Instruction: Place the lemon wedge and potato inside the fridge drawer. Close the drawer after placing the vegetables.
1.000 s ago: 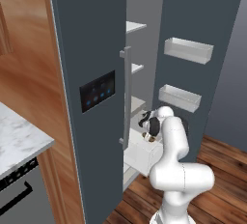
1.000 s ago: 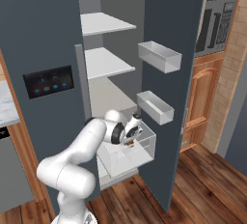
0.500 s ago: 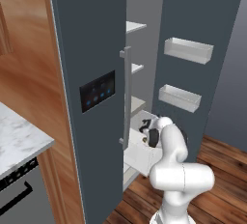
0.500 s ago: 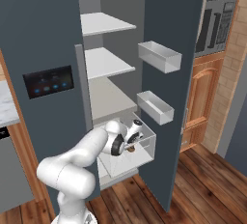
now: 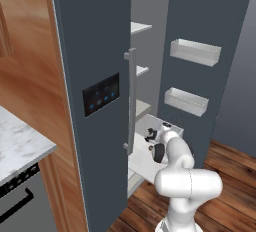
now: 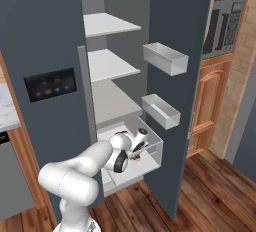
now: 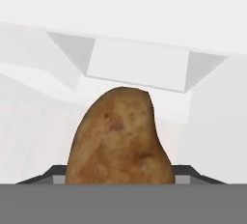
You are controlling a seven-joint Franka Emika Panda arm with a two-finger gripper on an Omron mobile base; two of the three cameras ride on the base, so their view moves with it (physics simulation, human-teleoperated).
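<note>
Gripper point(image 6: 141, 147) is clamped on the potato point(image 7: 119, 138), finger tips either side of its base. Both sit inside the pulled-out fridge drawer point(image 6: 156, 146), above its white floor, near the drawer's front wall.

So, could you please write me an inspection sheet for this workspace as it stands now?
Surface: wooden floor; white shelves in the open fridge.
Job's things: drawer pulled out; potato held above its white inside. Lemon wedge: nothing seen.
Clutter: nothing seen on the shelves or in the two door bins.
Grippers: tool low inside the drawer, shut on the potato.
Cables: nothing seen.
Surroundings: dark panel on the closed fridge door, marble counter, wooden cabinets, oven in the brick wall.
</note>
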